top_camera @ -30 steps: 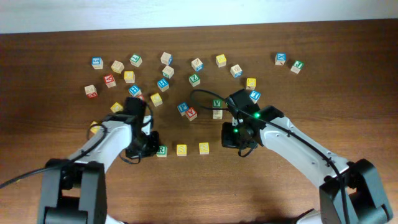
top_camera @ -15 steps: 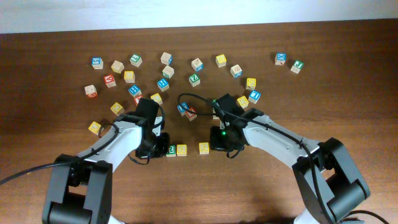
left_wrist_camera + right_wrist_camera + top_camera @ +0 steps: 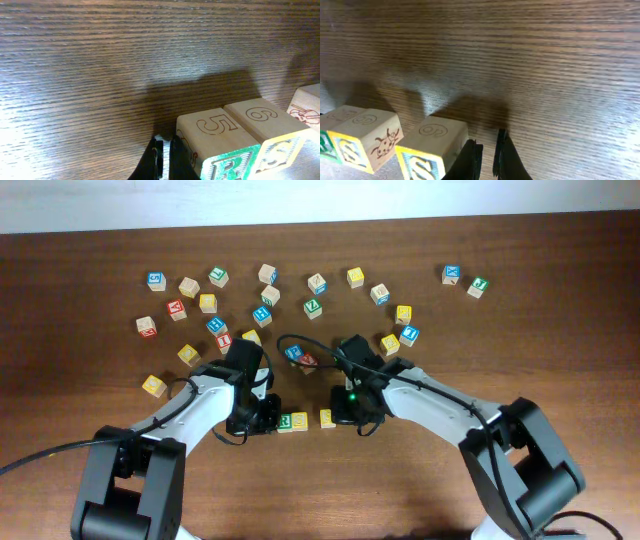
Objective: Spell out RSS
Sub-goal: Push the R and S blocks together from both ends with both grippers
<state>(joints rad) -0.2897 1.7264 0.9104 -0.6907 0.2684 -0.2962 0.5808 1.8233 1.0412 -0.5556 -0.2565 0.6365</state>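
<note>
The green-framed R cube (image 3: 284,421) and a yellow S cube (image 3: 299,421) stand side by side and touching on the wooden table. The second S cube (image 3: 327,418) stands a small gap to their right. My left gripper (image 3: 262,417) is shut and empty, its fingers (image 3: 162,160) against the left side of the R cube (image 3: 230,167), with the S cube (image 3: 280,150) beyond. My right gripper (image 3: 346,414) is shut and empty, its fingers (image 3: 487,150) at the right side of the second S cube (image 3: 427,147). The middle S cube (image 3: 365,135) lies left of it.
Several other letter cubes lie scattered across the back half of the table, the nearest a blue one (image 3: 294,353) and a red one (image 3: 307,362) just behind the row. A yellow cube (image 3: 153,385) lies at the left. A black cable loops over the right arm.
My left gripper has slid right, pushing the R cube against the first S cube. My right gripper has moved left up to the second S cube.
</note>
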